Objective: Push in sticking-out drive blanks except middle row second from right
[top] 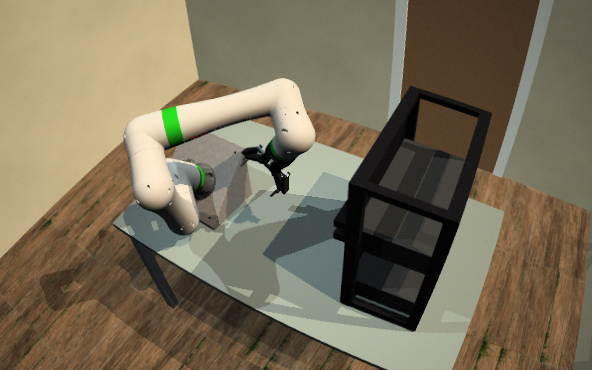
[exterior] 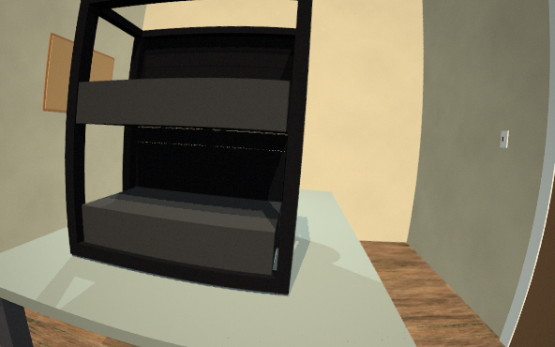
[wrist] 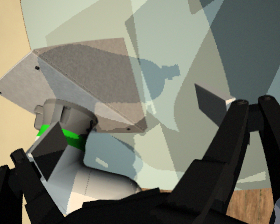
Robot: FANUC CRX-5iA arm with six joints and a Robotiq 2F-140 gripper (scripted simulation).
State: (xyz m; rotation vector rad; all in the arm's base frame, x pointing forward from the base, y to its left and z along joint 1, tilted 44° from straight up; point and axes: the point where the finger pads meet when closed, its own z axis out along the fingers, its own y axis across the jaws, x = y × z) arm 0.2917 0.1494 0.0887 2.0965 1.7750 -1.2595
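Note:
The black rack [top: 413,210] stands on the right half of the pale table, with grey chassis units on its shelves. Its front faces my arm and is seen only edge-on in the top view. A dark bit [top: 340,225] juts from that front at mid height; I cannot make out single blanks. The exterior view shows the rack [exterior: 186,155] from its other side, with no blanks visible. My gripper [top: 267,170] is open and empty, above the table and well left of the rack. In the wrist view its fingers spread wide over the table.
A grey pedestal block [top: 218,175] carries my arm's base at the table's left end. The table's edges run close to the rack on its near and right sides. A brown door stands behind the rack.

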